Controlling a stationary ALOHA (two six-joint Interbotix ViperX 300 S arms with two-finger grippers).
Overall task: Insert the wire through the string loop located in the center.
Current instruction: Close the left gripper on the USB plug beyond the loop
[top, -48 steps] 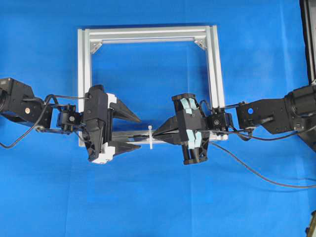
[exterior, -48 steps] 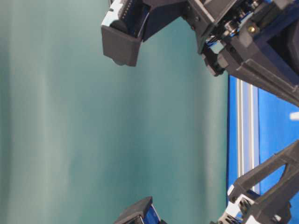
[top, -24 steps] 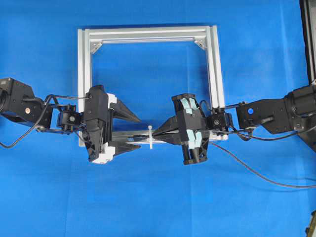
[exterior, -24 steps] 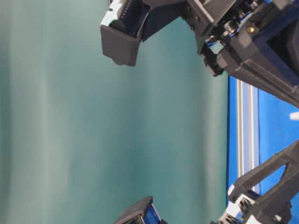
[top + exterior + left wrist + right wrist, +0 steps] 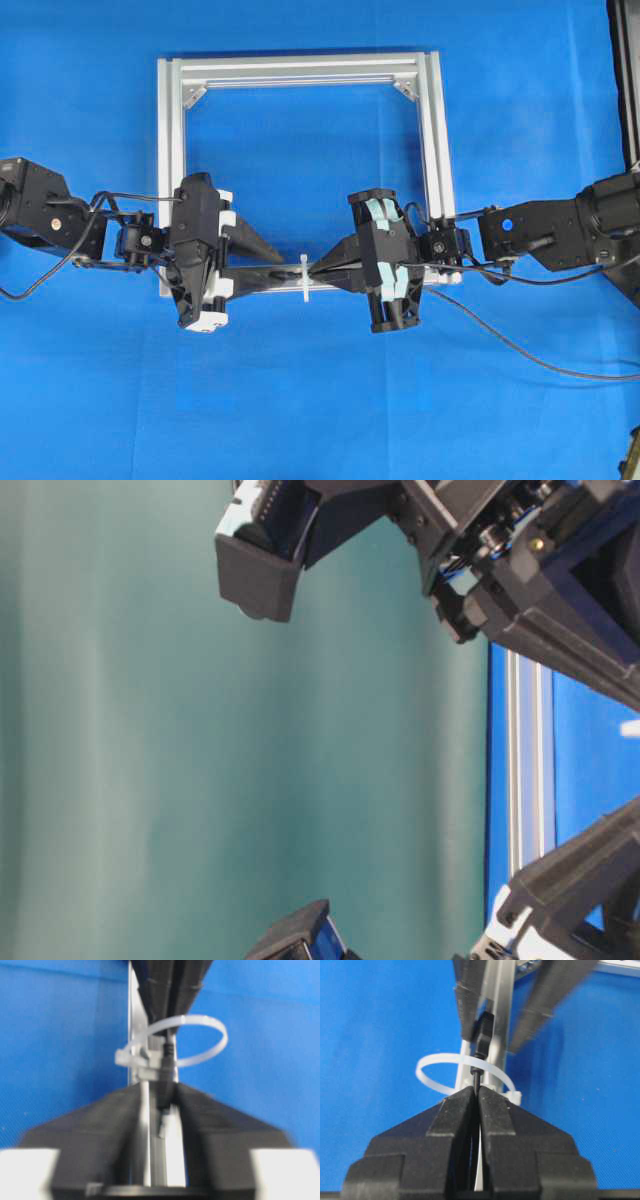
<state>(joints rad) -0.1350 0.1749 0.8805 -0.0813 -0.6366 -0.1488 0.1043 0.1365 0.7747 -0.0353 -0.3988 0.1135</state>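
Left end effector (image 5: 268, 268) narrowed on wire (image 5: 166, 1062) thru string loop (image 5: 192, 1040).

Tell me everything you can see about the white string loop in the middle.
The string loop looks like a thin, translucent white plastic tie bent into an open ring, with a small locking head and short stem fixed on the front bar of the silver frame. It stands at the bar's middle, between the two tools. The wire, black with a small plug, passes through the ring; the right tool pinches it just behind the loop.
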